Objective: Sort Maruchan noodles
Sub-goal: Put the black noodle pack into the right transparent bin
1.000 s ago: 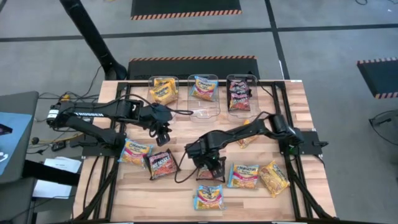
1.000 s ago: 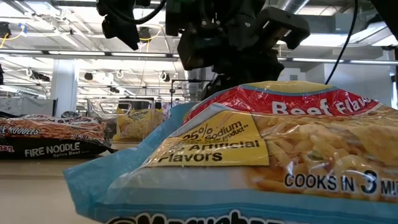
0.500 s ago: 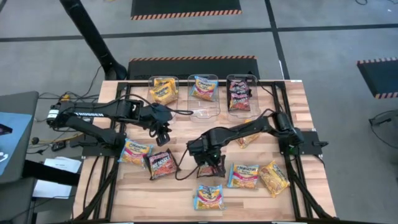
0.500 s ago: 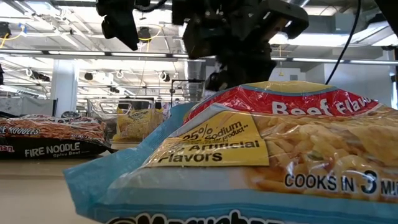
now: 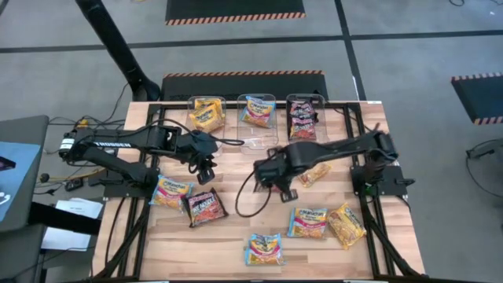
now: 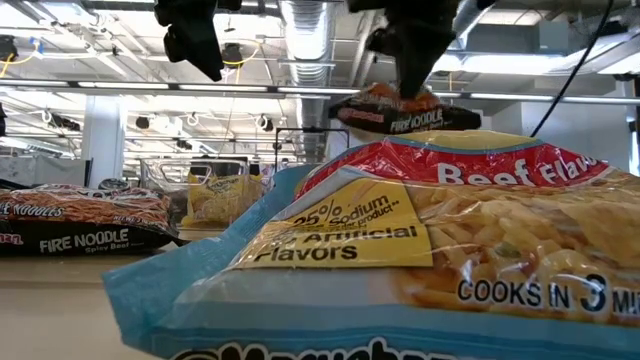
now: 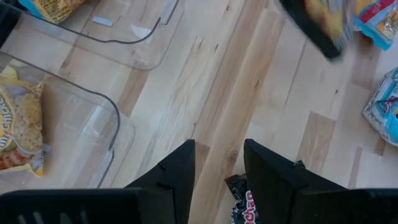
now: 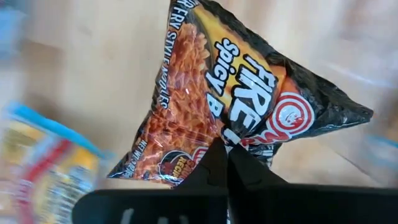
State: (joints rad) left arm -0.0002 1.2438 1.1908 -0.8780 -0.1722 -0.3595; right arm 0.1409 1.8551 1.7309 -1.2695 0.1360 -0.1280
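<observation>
My right gripper (image 5: 279, 181) hangs over the middle of the table, shut on a black-red Fire Noodle packet (image 8: 230, 93), which the low view also shows in the air (image 6: 405, 118). My left gripper (image 5: 206, 168) stands open and empty above bare wood left of centre, its fingers (image 7: 180, 171) apart. Loose Maruchan noodles lie flat on the table: a light blue packet (image 5: 171, 191), a black-red one (image 5: 204, 207), two more blue ones (image 5: 265, 248) (image 5: 308, 222), and yellow-orange ones (image 5: 346, 224) (image 5: 314, 174). My right gripper pinches a bunched bit of the wrapper (image 8: 231, 140) near one edge of the packet between its two fingers (image 8: 214, 165). The fingers come from above, pointing steeply down. The packet hangs below them, lifted clear of the table and lying roughly level.
Three clear bins stand along the far edge: the left one (image 5: 207, 115) holds yellow-orange packets, the middle one (image 5: 258, 112) a blue one, the right one (image 5: 302, 118) black-red ones. A black frame (image 5: 357, 149) borders the wooden top. A blue packet (image 6: 400, 260) fills the low view's foreground.
My right gripper has risen from the near middle of the table and moved toward the far edge, tipping more steeply downward. The black-red packet has come up with it and now hangs clear of the wood. The left arm has kept still.
</observation>
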